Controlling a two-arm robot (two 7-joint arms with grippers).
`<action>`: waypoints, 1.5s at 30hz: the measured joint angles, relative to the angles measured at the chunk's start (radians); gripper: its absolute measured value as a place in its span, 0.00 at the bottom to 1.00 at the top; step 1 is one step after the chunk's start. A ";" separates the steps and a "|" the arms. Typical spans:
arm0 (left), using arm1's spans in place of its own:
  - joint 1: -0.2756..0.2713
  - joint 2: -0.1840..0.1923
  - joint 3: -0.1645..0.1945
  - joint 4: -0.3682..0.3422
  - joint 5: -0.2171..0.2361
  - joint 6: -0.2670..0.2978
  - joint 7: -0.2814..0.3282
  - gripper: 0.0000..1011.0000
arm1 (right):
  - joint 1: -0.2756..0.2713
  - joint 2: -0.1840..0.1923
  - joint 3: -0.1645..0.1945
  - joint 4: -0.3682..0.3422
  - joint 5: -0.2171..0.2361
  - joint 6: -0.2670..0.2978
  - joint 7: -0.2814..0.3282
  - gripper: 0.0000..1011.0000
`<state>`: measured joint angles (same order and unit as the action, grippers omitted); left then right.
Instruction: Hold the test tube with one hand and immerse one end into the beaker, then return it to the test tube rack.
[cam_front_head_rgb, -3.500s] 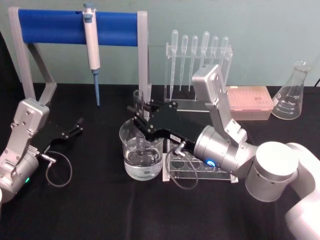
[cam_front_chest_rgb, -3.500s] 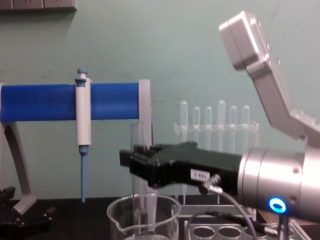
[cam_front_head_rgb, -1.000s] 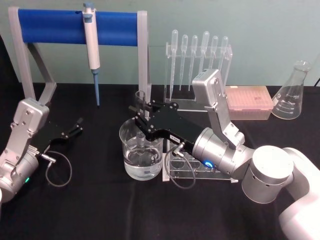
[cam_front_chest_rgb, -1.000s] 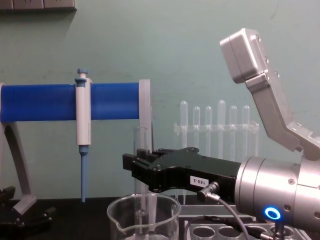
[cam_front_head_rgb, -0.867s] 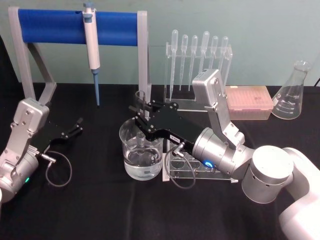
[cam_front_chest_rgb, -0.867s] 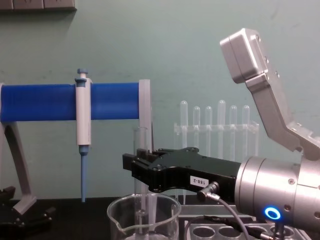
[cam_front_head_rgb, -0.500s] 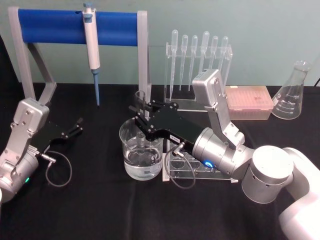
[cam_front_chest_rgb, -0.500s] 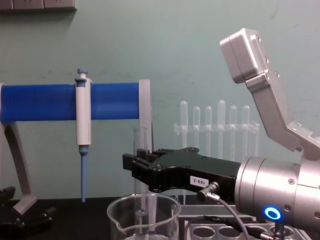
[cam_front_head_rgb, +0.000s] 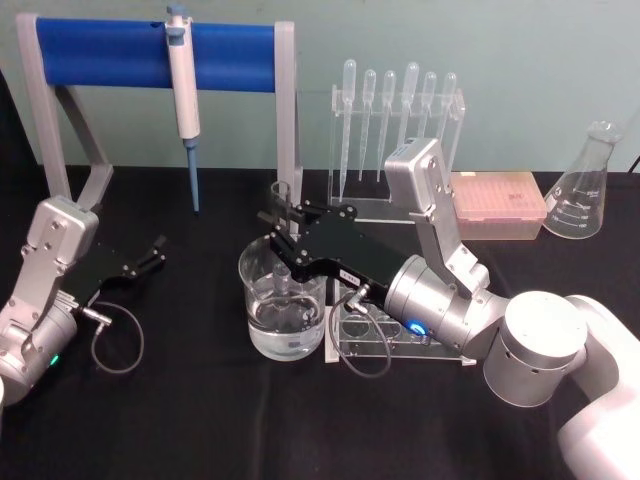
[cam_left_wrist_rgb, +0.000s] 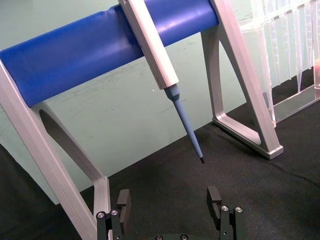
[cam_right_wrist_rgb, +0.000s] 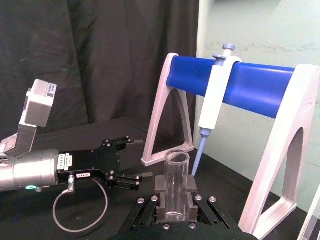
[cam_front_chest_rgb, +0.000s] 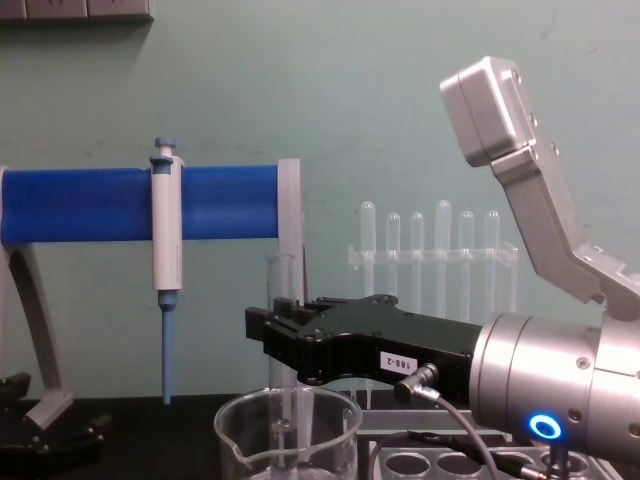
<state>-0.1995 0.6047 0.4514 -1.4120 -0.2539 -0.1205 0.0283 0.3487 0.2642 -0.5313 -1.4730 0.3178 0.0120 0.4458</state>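
Over the head view first: the right gripper (cam_front_head_rgb: 283, 228) reaches in from the right above the beaker (cam_front_head_rgb: 262, 330), jaws pinching the test tube (cam_front_head_rgb: 282, 198) upright. The open mouth stands above the fingers and the lower end hangs down inside the glass. Liquid fills the lower part of the beaker. Whether the rounded tip breaks the surface, I can't tell from up here. The test tube rack (cam_front_head_rgb: 395, 338) sits just right of the beaker, partly under the right arm. Far left, the left gripper (cam_front_head_rgb: 150, 256) lies low by the table, well clear, below the pipettor (cam_front_head_rgb: 183, 85) on its blue stand.

Left wrist view now: the left gripper (cam_left_wrist_rgb: 168, 200) has its jaws spread wide, nothing between them. It's idle.

Right wrist view: the test tube (cam_right_wrist_rgb: 176, 172) rises straight from between the right gripper (cam_right_wrist_rgb: 176, 202) pads, clamped on both sides and not tilted.

Chest view, side on: the test tube (cam_front_chest_rgb: 283, 280) pokes up above the right gripper (cam_front_chest_rgb: 275, 335) and runs down past the beaker (cam_front_chest_rgb: 232, 425) rim into the vessel. The test tube rack (cam_front_chest_rgb: 432, 463) shows its round holes just to the right.

So this reads as the dip itself, the middle of the job. Next comes a straight lift until the tip clears the rim. Then a short carry right, a careful line-up over a free hole, a slow descent and a release. A sideways drift too early could knock glass against glass.
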 joint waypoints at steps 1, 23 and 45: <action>0.000 0.000 0.000 0.000 0.000 0.000 0.000 0.99 | 0.000 0.000 0.000 0.000 0.000 0.000 0.000 0.23; 0.000 0.000 0.000 0.000 0.000 0.000 0.000 0.99 | 0.000 0.000 0.000 0.000 0.000 0.000 0.000 0.23; 0.000 0.000 0.000 0.000 0.000 0.000 0.000 0.99 | 0.000 0.000 0.000 0.000 0.000 0.000 0.000 0.23</action>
<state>-0.1995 0.6047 0.4514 -1.4120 -0.2539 -0.1205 0.0283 0.3487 0.2642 -0.5313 -1.4730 0.3178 0.0120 0.4459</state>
